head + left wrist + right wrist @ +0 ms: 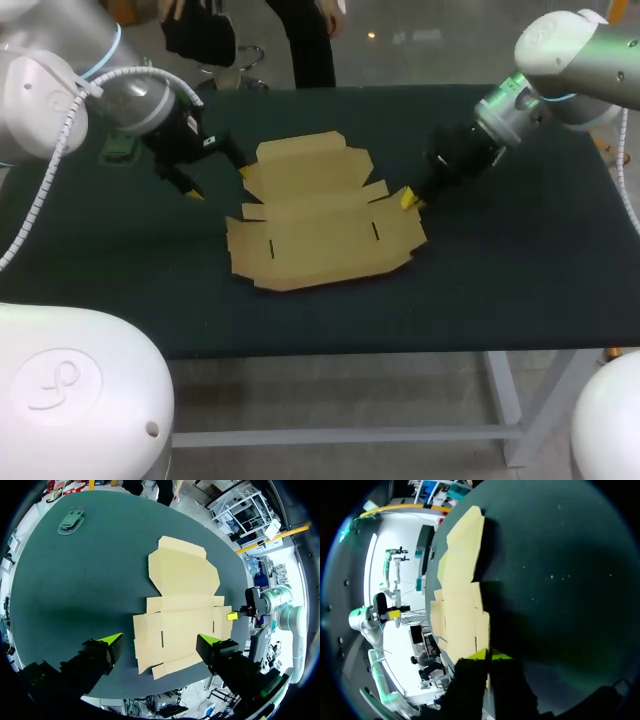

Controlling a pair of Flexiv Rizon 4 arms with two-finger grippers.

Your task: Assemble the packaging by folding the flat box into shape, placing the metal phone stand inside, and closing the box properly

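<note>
The box [320, 215] lies flat and unfolded in the middle of the dark tabletop [500, 270], flaps spread, slots showing. The stand [71, 521] is outside the box, well apart from it, near the tabletop's far left corner behind the left arm. The left claw [219, 183] hangs wide open by the box's left edge, one tip close to a flap. The right claw [408, 200] is down at the box's right flap, tips drawn narrow, seemingly pinching the cardboard edge.
</note>
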